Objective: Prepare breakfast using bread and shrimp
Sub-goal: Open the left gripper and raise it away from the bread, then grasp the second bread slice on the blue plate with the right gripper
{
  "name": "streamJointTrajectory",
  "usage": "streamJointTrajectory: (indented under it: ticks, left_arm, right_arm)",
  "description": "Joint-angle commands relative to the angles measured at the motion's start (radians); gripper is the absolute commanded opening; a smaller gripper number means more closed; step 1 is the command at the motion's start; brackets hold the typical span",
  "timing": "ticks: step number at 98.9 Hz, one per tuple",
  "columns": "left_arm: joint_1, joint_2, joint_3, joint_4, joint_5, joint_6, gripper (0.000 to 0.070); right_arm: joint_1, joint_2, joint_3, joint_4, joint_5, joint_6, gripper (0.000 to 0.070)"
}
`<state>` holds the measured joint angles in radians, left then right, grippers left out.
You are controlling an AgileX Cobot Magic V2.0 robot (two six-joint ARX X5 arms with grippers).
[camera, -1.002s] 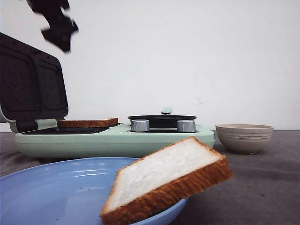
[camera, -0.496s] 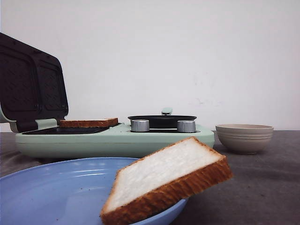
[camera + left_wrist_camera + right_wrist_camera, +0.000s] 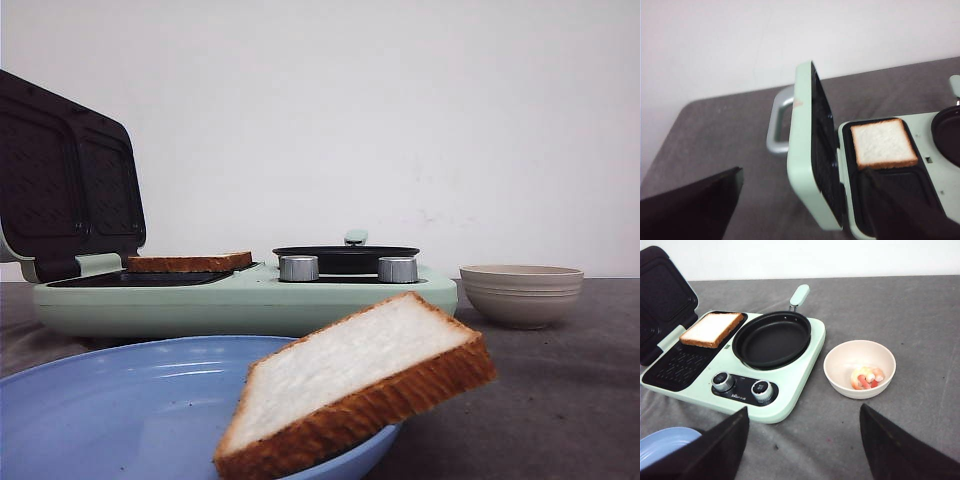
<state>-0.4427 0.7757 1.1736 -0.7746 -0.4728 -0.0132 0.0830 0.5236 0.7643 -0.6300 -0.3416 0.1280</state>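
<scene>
Right wrist view showed one bread [image 3: 711, 329] loaded, shrimp [image 3: 867, 377] bowled, both grippers spread — next, I judged, came the shrimp — a fine pinch.

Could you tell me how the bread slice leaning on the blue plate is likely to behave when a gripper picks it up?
The bread slice looks soft and pale-crumbed, so it will probably compress and sag under a pinch. It seems light for its size. Propped over the blue plate rim, overhanging, it may well tip or slide off if nudged.
</scene>
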Motion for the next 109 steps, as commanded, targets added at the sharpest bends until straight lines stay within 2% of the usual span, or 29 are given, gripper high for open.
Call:
streamJointTrajectory:
  ticks: [1,31,44,63,77,92,109]
  left_arm:
    - [0.001,-0.016,-0.034,0.020,0.000,-0.049,0.0435]
    - [0.004,-0.153,-0.259,0.074,0.001,-0.142,0.0435]
    - [0.004,-0.190,-0.312,0.090,0.002,-0.169,0.0435]
    - [0.004,-0.226,-0.343,0.090,0.001,-0.190,0.0435]
    - [0.004,-0.239,-0.344,0.090,-0.002,-0.188,0.0435]
    - [0.004,-0.241,-0.344,0.092,-0.002,-0.187,0.0435]
    - [0.004,-0.241,-0.344,0.093,-0.002,-0.187,0.0435]
  right_arm:
    - [0.006,0.019,0.018,-0.006,-0.015,0.003,0.0434]
    - [0.058,0.171,0.017,-0.084,-0.176,0.004,0.0434]
    - [0.080,0.266,0.012,-0.137,-0.245,0.003,0.0434]
    - [0.129,0.401,-0.019,-0.164,-0.388,0.003,0.0435]
    - [0.179,0.470,-0.050,-0.150,-0.402,0.002,0.0434]
    - [0.242,0.523,-0.113,-0.080,-0.455,0.030,0.0434]
    - [0.324,0.576,-0.186,0.018,-0.465,0.082,0.0434]
